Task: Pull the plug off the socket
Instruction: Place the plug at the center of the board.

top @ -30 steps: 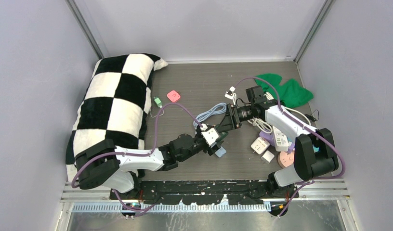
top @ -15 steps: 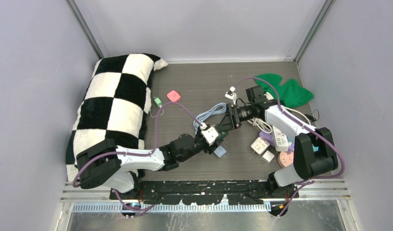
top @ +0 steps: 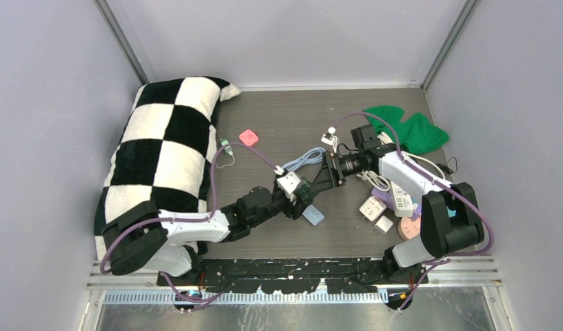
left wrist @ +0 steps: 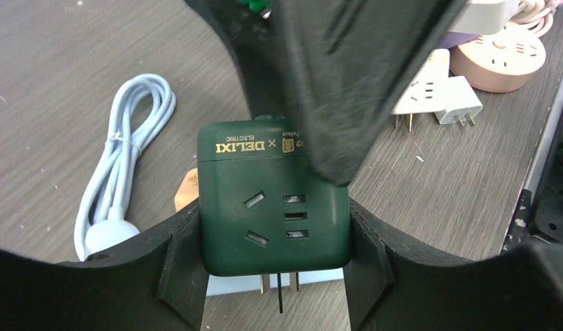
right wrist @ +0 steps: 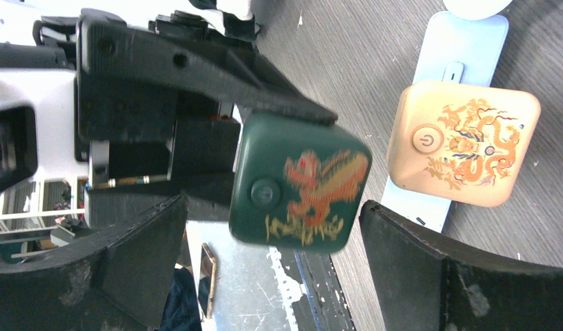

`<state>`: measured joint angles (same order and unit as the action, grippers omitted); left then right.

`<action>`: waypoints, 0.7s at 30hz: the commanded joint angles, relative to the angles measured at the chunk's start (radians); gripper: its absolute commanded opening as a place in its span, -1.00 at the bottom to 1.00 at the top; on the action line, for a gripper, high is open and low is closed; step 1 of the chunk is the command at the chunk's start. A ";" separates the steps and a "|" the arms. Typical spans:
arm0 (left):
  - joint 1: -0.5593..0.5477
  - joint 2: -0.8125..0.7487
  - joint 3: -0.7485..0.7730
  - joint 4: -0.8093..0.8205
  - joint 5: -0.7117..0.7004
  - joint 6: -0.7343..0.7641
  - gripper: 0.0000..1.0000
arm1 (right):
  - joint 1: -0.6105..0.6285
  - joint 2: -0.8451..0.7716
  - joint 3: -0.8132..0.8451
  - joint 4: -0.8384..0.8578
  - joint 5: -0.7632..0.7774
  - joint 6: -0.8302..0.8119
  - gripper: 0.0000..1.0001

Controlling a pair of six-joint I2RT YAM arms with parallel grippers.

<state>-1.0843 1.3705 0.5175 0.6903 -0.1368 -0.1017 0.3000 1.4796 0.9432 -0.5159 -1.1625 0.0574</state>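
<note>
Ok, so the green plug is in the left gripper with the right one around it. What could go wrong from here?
1. The open right gripper straddles the green plug that the left gripper clamps. Closing off-centre might knock the two grippers together or twist the plug loose.
2. The plug's prongs show bare over the light blue strip. A slip could bend them or strike the beige cube seated there.

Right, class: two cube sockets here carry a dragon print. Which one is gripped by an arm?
The dark green cube, clamped in the left gripper. The cream cube sits free on the light blue strip, with no gripper touching it.
</note>
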 commanded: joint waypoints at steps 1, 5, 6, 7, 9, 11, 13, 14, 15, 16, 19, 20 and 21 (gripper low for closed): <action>0.068 -0.098 -0.016 -0.042 0.058 -0.142 -1.00 | 0.000 -0.036 0.022 -0.046 -0.007 -0.052 0.99; 0.148 -0.189 -0.019 -0.189 0.048 -0.242 -0.99 | -0.003 -0.039 0.023 -0.062 -0.003 -0.086 0.99; 0.164 -0.220 -0.014 -0.232 0.035 -0.259 -1.00 | -0.005 -0.039 0.023 -0.062 -0.003 -0.088 0.99; 0.179 -0.242 -0.009 -0.282 0.015 -0.273 -0.99 | -0.007 -0.039 0.024 -0.064 -0.003 -0.088 0.99; 0.208 -0.286 0.013 -0.398 -0.048 -0.303 -0.99 | -0.010 -0.038 0.027 -0.068 -0.001 -0.092 0.99; 0.247 -0.320 0.044 -0.522 -0.108 -0.334 -1.00 | -0.014 -0.036 0.029 -0.070 0.000 -0.094 0.99; 0.300 -0.336 0.069 -0.623 -0.131 -0.367 -1.00 | -0.019 -0.035 0.029 -0.072 0.001 -0.096 0.99; 0.328 -0.340 0.081 -0.664 -0.126 -0.379 -0.99 | -0.020 -0.033 0.031 -0.073 0.001 -0.097 0.99; 0.358 -0.339 0.094 -0.699 -0.121 -0.392 -0.99 | -0.022 -0.032 0.032 -0.074 0.002 -0.099 0.99; 0.381 -0.336 0.105 -0.731 -0.120 -0.400 -0.99 | -0.024 -0.032 0.032 -0.075 0.003 -0.099 0.99; 0.437 -0.310 0.139 -0.783 -0.124 -0.400 -0.99 | -0.027 -0.030 0.034 -0.079 0.005 -0.103 0.99; 0.460 -0.289 0.155 -0.790 -0.125 -0.399 -0.99 | -0.028 -0.030 0.034 -0.080 0.007 -0.105 0.99; 0.472 -0.275 0.165 -0.798 -0.125 -0.400 -0.99 | -0.029 -0.029 0.035 -0.081 0.010 -0.105 0.99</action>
<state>-0.6621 1.0618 0.6022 -0.0246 -0.2371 -0.4721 0.2775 1.4796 0.9436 -0.5884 -1.1522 -0.0257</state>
